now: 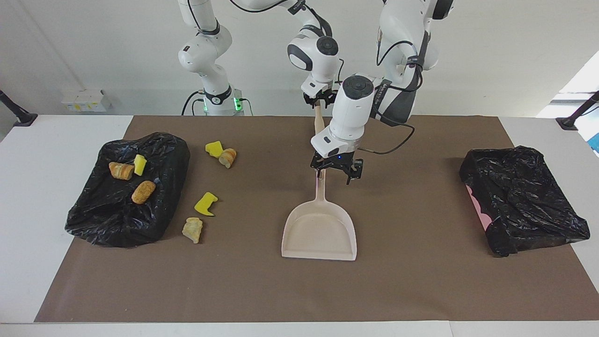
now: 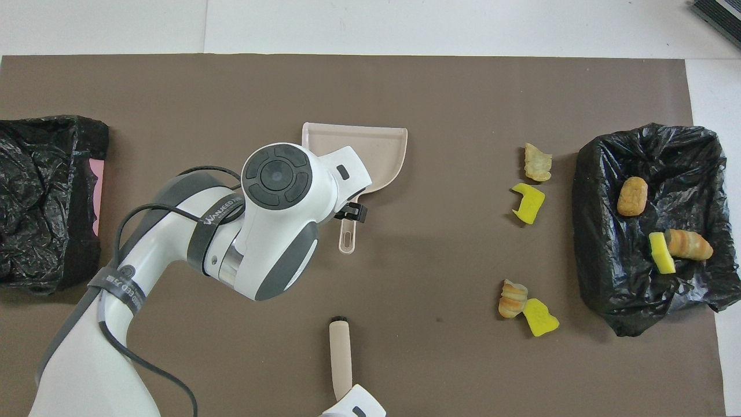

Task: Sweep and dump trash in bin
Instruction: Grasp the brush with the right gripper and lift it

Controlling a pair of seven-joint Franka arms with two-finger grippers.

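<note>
The left hand (image 1: 335,171), fingers apart over the dustpan (image 1: 319,229) handle, should drop straight and pinch it, while the right hand (image 1: 319,99) clamps the brush (image 1: 318,122).

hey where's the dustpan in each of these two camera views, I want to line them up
Facing view: the dustpan lies at the middle, below centre, handle pointing up toward the robots, with the left gripper at the handle.
Overhead view: the dustpan lies just above centre, handle pointing down, partly covered by the left arm.
Shared landmark: the brush, nearer to the robots than the dustpan, at the right gripper.
</note>
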